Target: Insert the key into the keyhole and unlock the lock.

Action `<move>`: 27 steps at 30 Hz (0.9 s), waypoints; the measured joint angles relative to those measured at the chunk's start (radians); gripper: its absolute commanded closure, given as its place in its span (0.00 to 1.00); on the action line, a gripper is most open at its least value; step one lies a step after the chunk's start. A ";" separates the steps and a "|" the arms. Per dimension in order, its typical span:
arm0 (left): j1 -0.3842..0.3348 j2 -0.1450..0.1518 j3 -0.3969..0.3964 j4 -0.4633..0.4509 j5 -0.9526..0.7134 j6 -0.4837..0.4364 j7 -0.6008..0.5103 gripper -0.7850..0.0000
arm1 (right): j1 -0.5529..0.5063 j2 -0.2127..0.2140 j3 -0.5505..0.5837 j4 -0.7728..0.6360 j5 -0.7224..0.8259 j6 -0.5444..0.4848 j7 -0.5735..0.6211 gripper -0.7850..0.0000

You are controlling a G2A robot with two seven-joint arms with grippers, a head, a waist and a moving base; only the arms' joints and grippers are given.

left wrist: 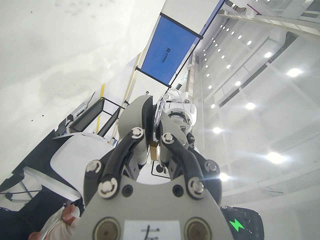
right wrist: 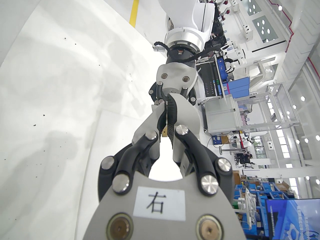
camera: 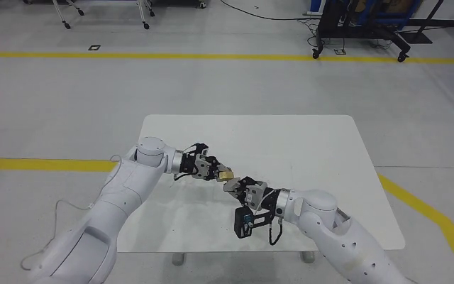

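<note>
The lock [camera: 225, 174] has a brass-yellow body and a shiny silver shackle [left wrist: 158, 117]. The left pincer [left wrist: 153, 109] and right pincer [right wrist: 168, 106] are pale grey, with black linkages and black ribbed pads [right wrist: 171, 117]. The desk [camera: 305, 142] is white with dark specks. Around the desk, the floor [camera: 213, 85] is light grey with yellow lines [camera: 213, 55].

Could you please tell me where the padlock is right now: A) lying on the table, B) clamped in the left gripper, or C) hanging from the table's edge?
B: the padlock is gripped by its shackle in the shut left gripper, over the table.
</note>
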 measured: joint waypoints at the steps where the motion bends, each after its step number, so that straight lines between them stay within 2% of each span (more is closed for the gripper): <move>1: 0.000 0.000 -0.001 0.000 0.000 0.000 -0.001 1.00 | 0.003 -0.001 -0.002 0.005 0.004 -0.002 -0.001 1.00; 18: 0.002 -0.004 -0.011 0.001 0.010 -0.001 -0.007 1.00 | 0.053 -0.011 -0.024 0.075 0.055 -0.006 -0.009 1.00; 27: 0.003 -0.005 -0.016 0.002 0.015 -0.001 -0.011 1.00 | 0.041 -0.010 -0.023 0.054 0.029 0.010 0.056 1.00</move>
